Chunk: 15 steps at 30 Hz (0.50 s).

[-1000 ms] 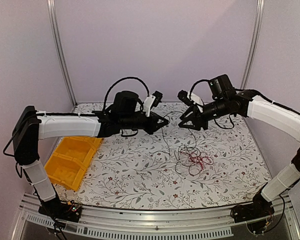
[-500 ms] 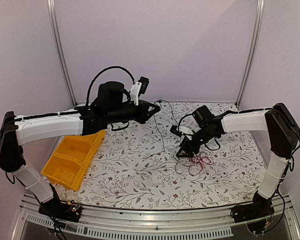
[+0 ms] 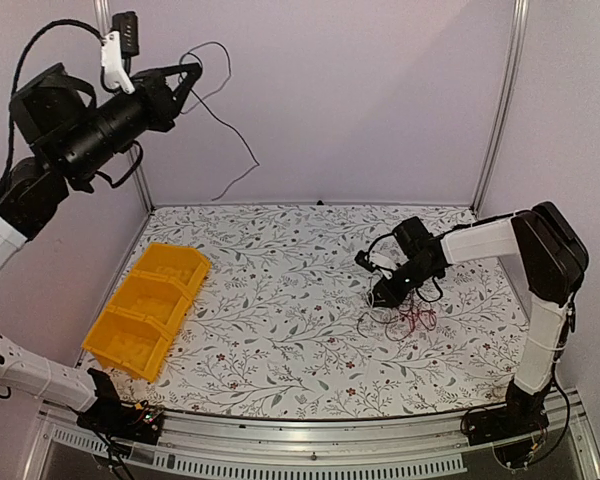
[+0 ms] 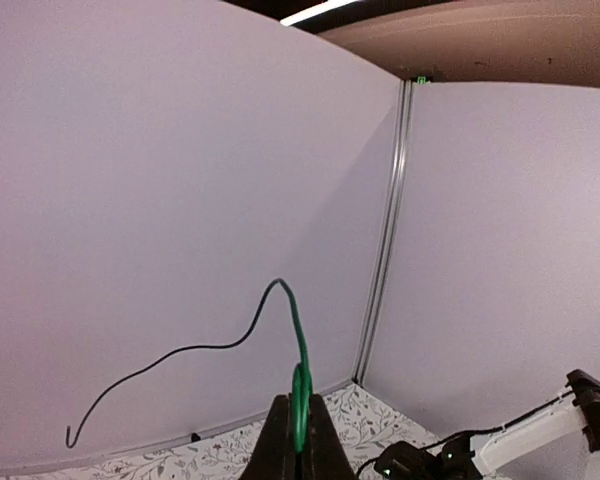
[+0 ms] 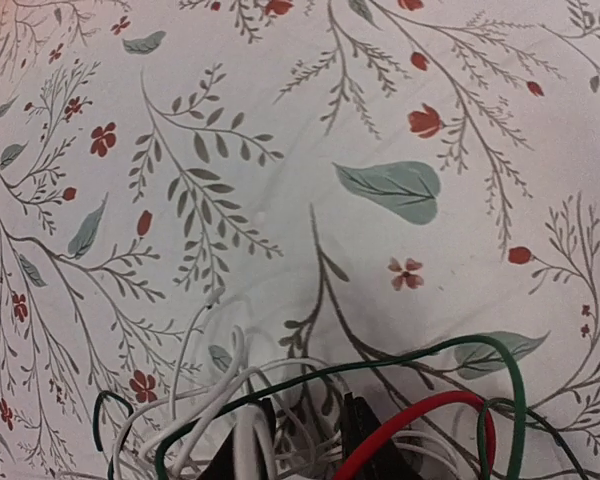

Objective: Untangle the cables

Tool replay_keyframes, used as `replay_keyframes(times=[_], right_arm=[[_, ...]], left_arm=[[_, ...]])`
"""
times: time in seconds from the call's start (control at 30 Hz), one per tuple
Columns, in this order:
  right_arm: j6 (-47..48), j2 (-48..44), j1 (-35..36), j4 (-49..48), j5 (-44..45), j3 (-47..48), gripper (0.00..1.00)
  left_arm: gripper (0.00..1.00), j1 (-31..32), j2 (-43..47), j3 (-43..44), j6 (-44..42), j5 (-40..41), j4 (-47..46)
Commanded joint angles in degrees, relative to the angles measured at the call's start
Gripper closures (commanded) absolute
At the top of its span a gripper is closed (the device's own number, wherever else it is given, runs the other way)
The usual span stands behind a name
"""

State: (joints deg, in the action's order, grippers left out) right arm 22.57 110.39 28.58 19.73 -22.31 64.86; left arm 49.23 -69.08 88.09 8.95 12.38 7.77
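Note:
My left gripper (image 3: 192, 68) is raised high at the top left, shut on one thin dark green cable (image 3: 230, 130) that hangs free in the air against the back wall. In the left wrist view that cable (image 4: 298, 340) loops up out of the closed left gripper (image 4: 300, 425). The rest of the cables (image 3: 400, 318), black and red loops, lie tangled on the table's right side. My right gripper (image 3: 383, 297) is down at the tangle's left edge. In the right wrist view the right gripper (image 5: 310, 425) has narrowed around white wires (image 5: 210, 390), with a red cable (image 5: 430, 410) and a green one (image 5: 410, 362) across it.
A yellow divided bin (image 3: 145, 310) sits on the left of the flowered tablecloth (image 3: 280, 300). Pale walls and metal corner posts (image 3: 500, 100) close in the back and sides. The right arm's links (image 3: 550, 260) stand over the table's right edge.
The left arm has swung from mid-table up to the top left, drawing one thin cable clear of the pile. The right gripper has dropped onto the tangle and narrowed around it.

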Motion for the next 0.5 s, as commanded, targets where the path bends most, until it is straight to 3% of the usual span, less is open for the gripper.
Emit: replay_keyframes(times=[0.0, 0.13, 0.27, 0.47], right_arm=[[-2.6, 1.5, -4.6, 1.3, 4.4, 0.6, 0.70], [1.2, -3.5, -4.8, 4.9, 1.2, 1.7, 0.57], [5.2, -14.3, -4.8, 9.3, -1.2, 4.3, 0.41], [8.7, -23.7, -4.8, 15.1, -6.7, 9.3, 0.37]], left_arm=[[1.00, 0.2, 0.3, -2.6, -2.5, 3.2, 1.7], [1.00, 0.2, -0.1, -8.7, 0.6, -1.2, -1.1], [1.00, 0.3, -1.0, -14.2, 4.2, -6.8, -4.2], [1.00, 0.4, -6.0, -21.1, 7.5, -17.8, -10.7]])
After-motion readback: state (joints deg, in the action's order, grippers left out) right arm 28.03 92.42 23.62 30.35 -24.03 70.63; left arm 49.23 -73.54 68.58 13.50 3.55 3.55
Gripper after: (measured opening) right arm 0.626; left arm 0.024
